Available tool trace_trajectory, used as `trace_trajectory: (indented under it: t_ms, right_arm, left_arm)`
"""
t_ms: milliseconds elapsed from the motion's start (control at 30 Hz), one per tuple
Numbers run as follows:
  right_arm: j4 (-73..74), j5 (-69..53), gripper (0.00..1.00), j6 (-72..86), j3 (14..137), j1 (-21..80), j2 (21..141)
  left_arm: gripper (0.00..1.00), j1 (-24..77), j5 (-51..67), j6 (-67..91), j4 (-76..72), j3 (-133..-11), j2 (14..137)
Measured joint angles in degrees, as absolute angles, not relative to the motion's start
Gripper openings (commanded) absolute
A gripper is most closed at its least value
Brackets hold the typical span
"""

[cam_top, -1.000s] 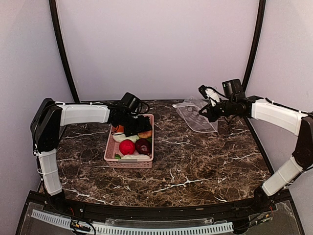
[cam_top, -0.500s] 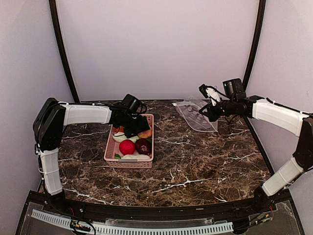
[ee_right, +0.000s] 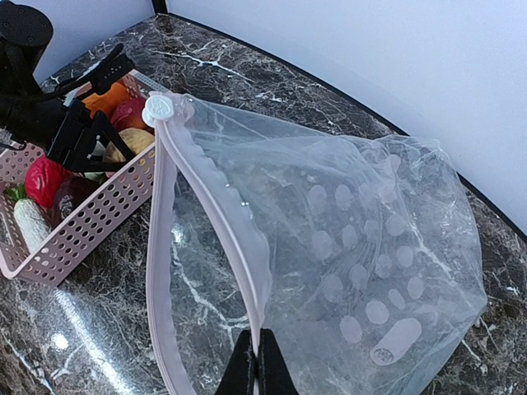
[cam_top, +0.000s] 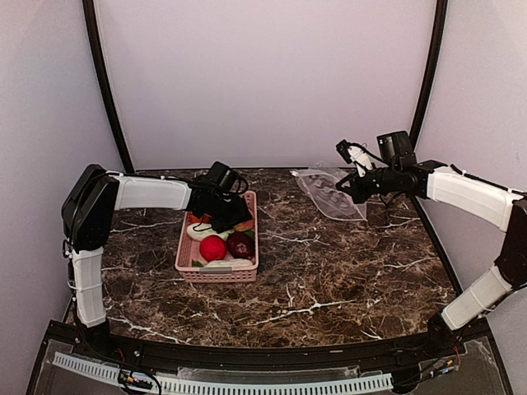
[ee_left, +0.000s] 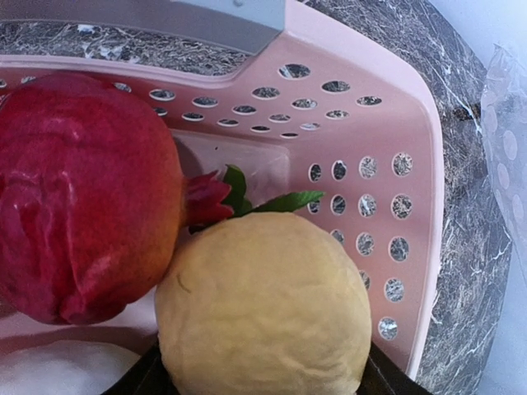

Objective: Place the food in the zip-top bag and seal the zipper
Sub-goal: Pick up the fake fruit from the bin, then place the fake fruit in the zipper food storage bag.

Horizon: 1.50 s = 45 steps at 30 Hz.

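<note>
Yellow fruit (ee_left: 263, 304) now sits between narrowing fingers of the left gripper (cam_top: 226, 217), grip unclear; right gripper (ee_right: 257, 366) still pinches the zip-top bag (ee_right: 354, 239).

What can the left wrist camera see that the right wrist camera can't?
Only the left wrist camera: green leaves tucked between a red fruit and a yellow fruit. Only the right wrist camera: the right gripper pinching the bag, the pink zipper and its white slider. Both: the pink basket, yellow fruit, a bit of bag, and marble table.
</note>
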<state>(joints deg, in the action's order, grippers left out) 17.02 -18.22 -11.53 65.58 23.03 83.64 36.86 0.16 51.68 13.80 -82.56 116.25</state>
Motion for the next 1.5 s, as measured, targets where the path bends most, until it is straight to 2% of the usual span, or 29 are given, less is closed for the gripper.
trace_trajectory:
  t_ms: [200, 433, 700, 1067, 1500]
  right_arm:
    - [17.23, -18.22, 0.0, -11.75, 65.6, 23.03, 83.64]
    - [19.64, -18.15, 0.0, -13.19, 66.5, 23.03, 83.7]
    - [22.76, -18.35, 0.0, -13.19, 71.22, 23.05, 85.43]
    - [27.79, -16.05, 0.0, -11.84, 77.95, 25.36, 90.45]
    - [33.93, -17.96, 0.0, -6.83, 84.6, 27.29, 93.23]
  left_arm:
    - [0.5, 36.86, -1.34, 49.58, 15.27, -82.04, 114.28]
    - [0.48, 36.86, -2.63, 45.56, 20.01, -80.27, 103.72]
    - [0.45, 38.72, -1.45, 40.84, 15.2, -75.94, 95.9]
    - [0.43, 51.07, 9.78, 30.7, -1.8, -78.02, 96.47]
    - [0.42, 51.77, 13.32, 37.82, -18.87, -83.07, 107.77]
